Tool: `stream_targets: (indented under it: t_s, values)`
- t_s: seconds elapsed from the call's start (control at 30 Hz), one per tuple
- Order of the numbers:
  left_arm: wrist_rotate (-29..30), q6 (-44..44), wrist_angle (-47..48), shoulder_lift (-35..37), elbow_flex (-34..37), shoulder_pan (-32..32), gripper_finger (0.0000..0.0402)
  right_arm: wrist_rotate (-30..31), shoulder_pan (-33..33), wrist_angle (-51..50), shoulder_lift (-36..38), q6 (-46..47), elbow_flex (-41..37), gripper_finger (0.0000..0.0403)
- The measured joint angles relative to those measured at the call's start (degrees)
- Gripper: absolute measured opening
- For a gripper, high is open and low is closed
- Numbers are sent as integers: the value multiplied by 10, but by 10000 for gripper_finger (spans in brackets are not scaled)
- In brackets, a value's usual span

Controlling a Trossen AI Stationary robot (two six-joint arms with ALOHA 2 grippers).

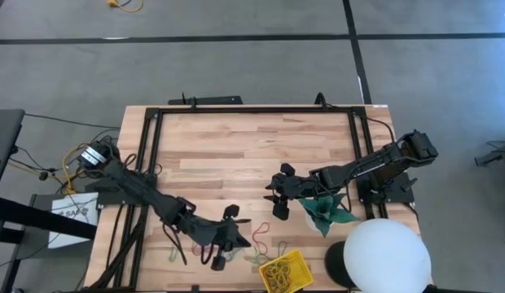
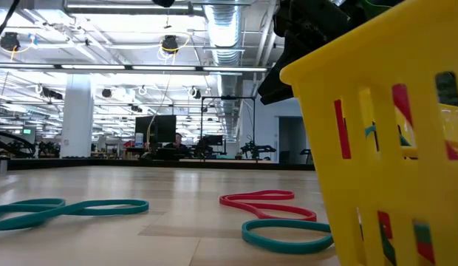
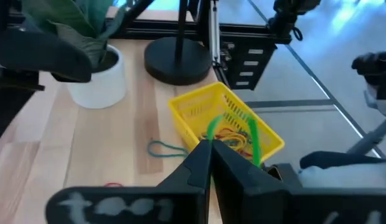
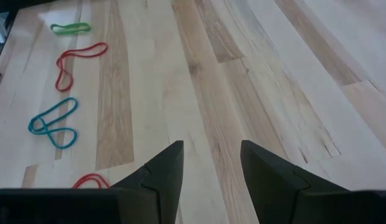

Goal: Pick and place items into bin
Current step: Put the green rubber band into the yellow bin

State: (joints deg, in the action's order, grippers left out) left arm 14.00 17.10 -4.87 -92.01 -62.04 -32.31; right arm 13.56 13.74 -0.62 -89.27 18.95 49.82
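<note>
- High view: left gripper sits just beside the yellow bin, on the side away from the white sphere.
- Left wrist view: its fingers are pressed together on a green band, which dangles over the bin's near rim. Looks like a carry-to-drop step.
- Next move, my read: shift the pinch further over the bin's middle, then spread the fingers. The band is floppy and could drape over the rim instead of falling in.
- Right gripper hovers over bare wood, well away from the bin and next to the potted plant. Fingers spread, holding nothing.
- Bin contents: a tangle of loops, mostly yellow and red as far as I can tell, already inside. Exact count not readable.
- Still loose on the table near the bin: a teal band, a red band, and in the right wrist view a blue band plus a further green loop.
- Judgement: task partway done, several picks left.
</note>
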Motion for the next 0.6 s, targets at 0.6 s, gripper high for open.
stream_targets:
  t_s: [0.6]
  values:
    - [-74, -88, 16, -232, -199, 15, 0, 0, 0, 10, 0, -10, 0, 153]
